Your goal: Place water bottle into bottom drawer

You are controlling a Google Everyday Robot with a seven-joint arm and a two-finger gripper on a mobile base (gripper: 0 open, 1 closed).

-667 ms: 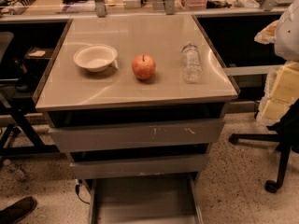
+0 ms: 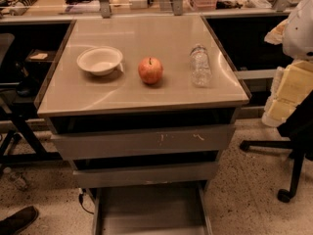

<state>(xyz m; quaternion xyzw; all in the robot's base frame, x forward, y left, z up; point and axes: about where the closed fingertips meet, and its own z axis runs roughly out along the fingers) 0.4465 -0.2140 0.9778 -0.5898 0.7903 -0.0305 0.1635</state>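
The water bottle [image 2: 200,65] is small, clear and crinkled. It lies on the right side of the cabinet's beige top [image 2: 146,94], cap pointing away. The bottom drawer [image 2: 151,212] is pulled out at the foot of the cabinet, a shallow grey tray with nothing in it. My gripper [image 2: 289,93] is at the right edge of the view, pale yellow under a white arm section. It is off the cabinet's right side, apart from the bottle, and holds nothing that I can see.
A red apple [image 2: 150,70] stands mid-top and a white bowl [image 2: 100,60] to its left. Two shut grey drawer fronts [image 2: 142,142] sit above the open drawer. A black office chair base [image 2: 288,165] is on the floor at right, and a shoe [image 2: 17,220] at bottom left.
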